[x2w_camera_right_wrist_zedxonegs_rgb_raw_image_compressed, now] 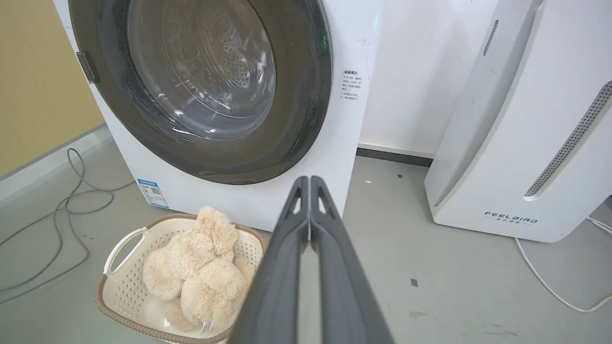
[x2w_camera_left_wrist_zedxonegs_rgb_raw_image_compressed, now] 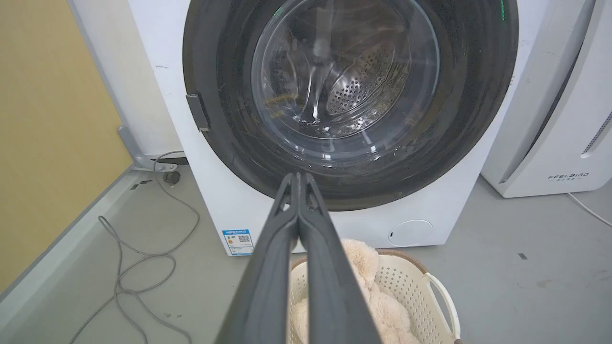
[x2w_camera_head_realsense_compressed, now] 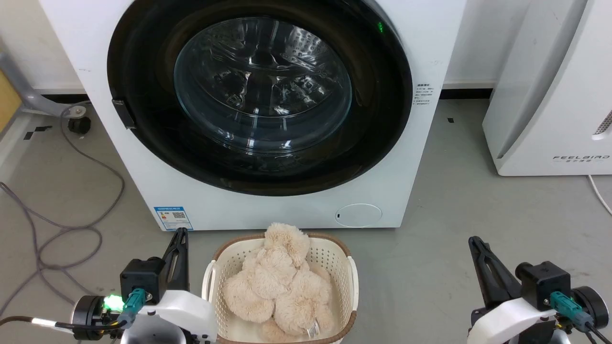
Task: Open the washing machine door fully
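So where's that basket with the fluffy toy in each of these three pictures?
Head view: basket bottom centre.
Left wrist view: basket bottom, right of centre.
Right wrist view: basket lower left.
Shared landmark: blue sticker, above and left of its middle.

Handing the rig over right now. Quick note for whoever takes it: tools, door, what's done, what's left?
Left tool: shut, empty, low at the robot's left, short of the machine.
Right tool: shut, empty, low at the right, also short of it.
Washing machine door: closed against the washing machine; a dark tab sits on its rim at the robot's left.
Basket with a plush toy stands on the floor before the machine, between the tools.
Done: nothing yet. Left: grip the door, probably at the tab, and swing it fully open; mind the basket.
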Available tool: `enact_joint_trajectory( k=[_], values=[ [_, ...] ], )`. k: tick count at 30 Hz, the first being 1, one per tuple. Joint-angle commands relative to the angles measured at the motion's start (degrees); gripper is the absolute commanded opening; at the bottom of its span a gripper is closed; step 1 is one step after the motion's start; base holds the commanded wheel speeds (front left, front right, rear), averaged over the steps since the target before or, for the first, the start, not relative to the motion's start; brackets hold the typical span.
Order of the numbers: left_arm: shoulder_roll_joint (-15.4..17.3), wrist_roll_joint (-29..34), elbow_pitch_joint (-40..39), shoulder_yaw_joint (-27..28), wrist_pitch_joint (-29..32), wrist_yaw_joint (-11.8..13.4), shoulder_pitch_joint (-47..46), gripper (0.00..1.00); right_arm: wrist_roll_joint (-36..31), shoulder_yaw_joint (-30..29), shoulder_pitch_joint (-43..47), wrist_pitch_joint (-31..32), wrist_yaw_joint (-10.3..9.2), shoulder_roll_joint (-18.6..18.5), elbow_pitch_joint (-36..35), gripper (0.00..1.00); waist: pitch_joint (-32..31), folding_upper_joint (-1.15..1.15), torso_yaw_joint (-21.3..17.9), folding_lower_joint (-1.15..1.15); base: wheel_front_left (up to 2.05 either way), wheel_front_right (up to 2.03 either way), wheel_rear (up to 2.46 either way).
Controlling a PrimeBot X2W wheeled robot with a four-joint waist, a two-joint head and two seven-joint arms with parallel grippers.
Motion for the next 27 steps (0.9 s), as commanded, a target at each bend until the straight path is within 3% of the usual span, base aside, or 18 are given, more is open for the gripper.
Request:
enact_joint_trajectory(
  k=[1,6,7,18,19,20,27],
  values=[
    [0.0,0.2,-0.2,0.0,0.0,-0.2,1.0,0.00,-0.4,0.0,-0.7,0.0,0.03,0.1,-0.2,0.00,0.0,0.00,0.0,0.00,0.00,0.00,0.00],
    [0.0,0.2,-0.2,0.0,0.0,-0.2,1.0,0.00,-0.4,0.0,-0.7,0.0,0.03,0.1,-0.2,0.00,0.0,0.00,0.0,0.00,0.00,0.00,0.00],
    [0.0,0.0,0.0,0.0,0.0,0.0,0.0,1.00,0.0,0.0,0.0,0.0,0.00,0.0,0.0,1.00,0.0,0.00,0.0,0.00,0.00,0.00,0.00],
    [0.0,-0.6,1.1,-1.1,-1.1,0.2,-0.4,1.00,0.5,-0.2,0.3,-0.8,0.00,0.0,0.6,1.00,0.0,0.00,-0.1,0.00,0.00,0.00,0.00],
    [0.0,-0.7,1.2,-1.2,-1.2,0.2,-0.5,1.00,0.6,-0.3,0.3,-0.9,0.00,0.0,0.7,0.09,0.0,0.00,-0.1,0.00,0.00,0.00,0.00],
    [0.0,-0.7,1.3,-1.4,-1.3,0.2,-0.5,1.00,0.6,-0.3,0.3,-1.0,0.00,0.0,0.8,0.00,0.0,0.00,-0.1,0.00,0.00,0.00,0.00],
    [0.0,-1.1,2.0,-2.2,-2.2,0.3,-0.8,1.00,1.3,-0.4,0.4,-1.6,0.00,0.0,1.3,0.00,0.0,0.00,-0.1,0.00,0.00,0.00,0.00]
  ],
)
